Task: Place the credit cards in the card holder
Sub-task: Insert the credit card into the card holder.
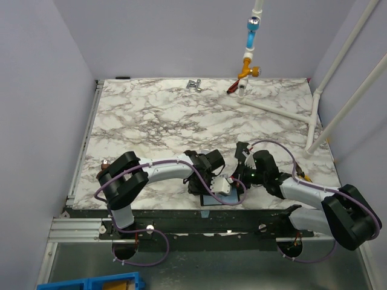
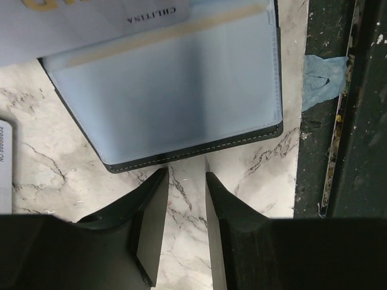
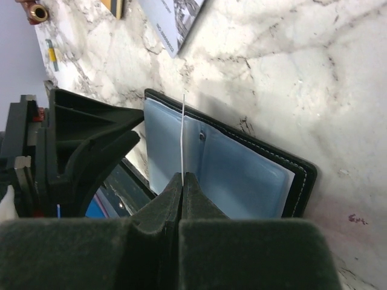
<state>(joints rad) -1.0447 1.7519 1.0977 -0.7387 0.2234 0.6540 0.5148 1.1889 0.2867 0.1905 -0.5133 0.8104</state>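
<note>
While the open holder lies mid-frame, a card is pinched edge-on by the right gripper, jaws closed; the left gripper is seen empty, jaws partly apart.

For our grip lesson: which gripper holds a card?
The right gripper, shut on a card seen edge-on; the left gripper stands open and empty.

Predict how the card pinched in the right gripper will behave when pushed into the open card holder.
Probably stiff: the card juts from the right gripper as a straight, unbowed line. Likely light, since it shows only a hair-thin edge. It may slide readily over the glossy clear sleeves of the card holder.
</note>
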